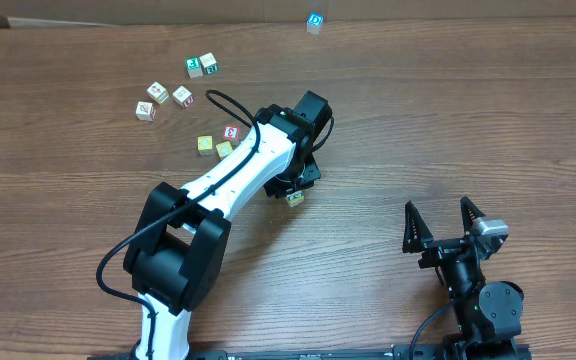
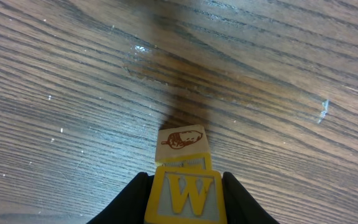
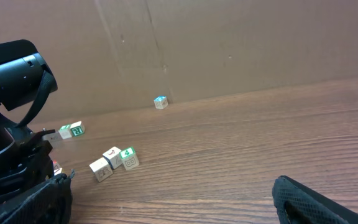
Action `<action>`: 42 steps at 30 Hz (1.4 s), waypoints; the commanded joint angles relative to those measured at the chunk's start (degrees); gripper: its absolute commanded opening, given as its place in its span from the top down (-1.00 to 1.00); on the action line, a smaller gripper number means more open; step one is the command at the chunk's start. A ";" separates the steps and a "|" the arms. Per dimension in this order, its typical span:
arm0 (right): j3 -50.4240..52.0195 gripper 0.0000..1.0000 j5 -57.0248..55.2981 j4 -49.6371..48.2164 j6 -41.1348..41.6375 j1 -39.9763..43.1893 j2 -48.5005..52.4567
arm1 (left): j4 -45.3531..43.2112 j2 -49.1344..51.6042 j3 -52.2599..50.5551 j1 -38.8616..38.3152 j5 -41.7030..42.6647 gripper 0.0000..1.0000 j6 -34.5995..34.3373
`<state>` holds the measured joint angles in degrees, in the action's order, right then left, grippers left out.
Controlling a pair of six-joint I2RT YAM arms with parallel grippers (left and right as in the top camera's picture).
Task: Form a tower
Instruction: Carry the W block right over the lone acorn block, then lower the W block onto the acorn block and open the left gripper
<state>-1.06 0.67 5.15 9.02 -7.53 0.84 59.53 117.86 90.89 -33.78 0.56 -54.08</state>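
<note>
- My left pincer (image 2: 185, 184) is clamped on the yellow W cube (image 2: 185, 198); my right pincer (image 1: 440, 222) is apart, empty.
- The tower (image 1: 294, 199) stands on the bench (image 1: 528, 120): W cube over a picture cube (image 2: 181, 143).
- Likely light, stiff, smooth wood; grip flat opposite sides, squarely.

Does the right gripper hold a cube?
No, the right gripper has its jaws spread wide with nothing between them.
</note>
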 commanded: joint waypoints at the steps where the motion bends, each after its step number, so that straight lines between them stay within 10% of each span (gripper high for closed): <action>1: 0.59 -1.00 0.02 -0.31 0.31 0.15 -0.68 | -0.07 -0.94 -0.79 -0.61 -1.01 0.40 -1.29; 12: 0.59 -1.00 0.02 -0.31 0.31 0.15 -0.68 | -0.94 -0.94 -0.79 -1.57 -1.40 0.31 -1.25; 24: 0.59 -1.00 0.04 -0.31 0.31 0.15 -0.68 | -0.07 -0.94 -0.79 -1.57 -1.38 -0.31 -1.20; 42: 0.59 -1.00 0.02 -0.31 0.31 0.15 -0.68 | -4.83 -0.94 -4.66 -2.99 -4.13 0.05 -1.18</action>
<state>-1.06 0.67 5.17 9.04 -7.53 0.84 54.59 117.86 86.85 -36.58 -1.08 -54.54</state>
